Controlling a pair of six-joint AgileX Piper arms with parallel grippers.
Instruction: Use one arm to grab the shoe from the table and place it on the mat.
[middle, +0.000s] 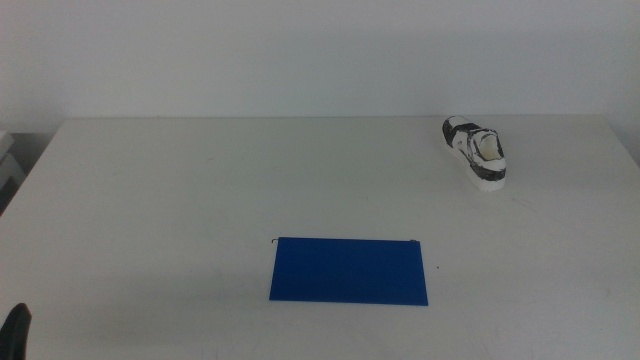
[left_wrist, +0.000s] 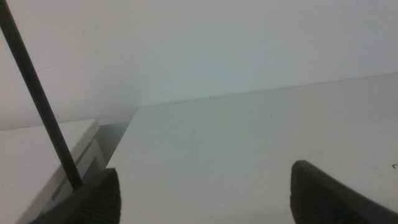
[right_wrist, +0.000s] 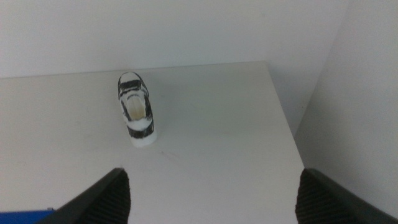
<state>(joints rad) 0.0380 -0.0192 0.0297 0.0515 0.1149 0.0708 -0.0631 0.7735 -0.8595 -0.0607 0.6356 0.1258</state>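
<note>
The shoe, a small white sneaker with dark patches and a tan lining, lies at the far right of the white table. It also shows in the right wrist view as the shoe, well ahead of my right gripper, whose jaws stand wide apart with nothing between them. The blue mat lies flat near the table's front middle, bare. My left gripper is open over the table's left side; only a dark tip of it shows in the middle view's bottom left corner.
A white wall rises behind the table. A grey-white unit stands off the table's left edge, also seen as a unit in the left wrist view, with a thin black cable crossing in front. The table's right edge drops off near the shoe.
</note>
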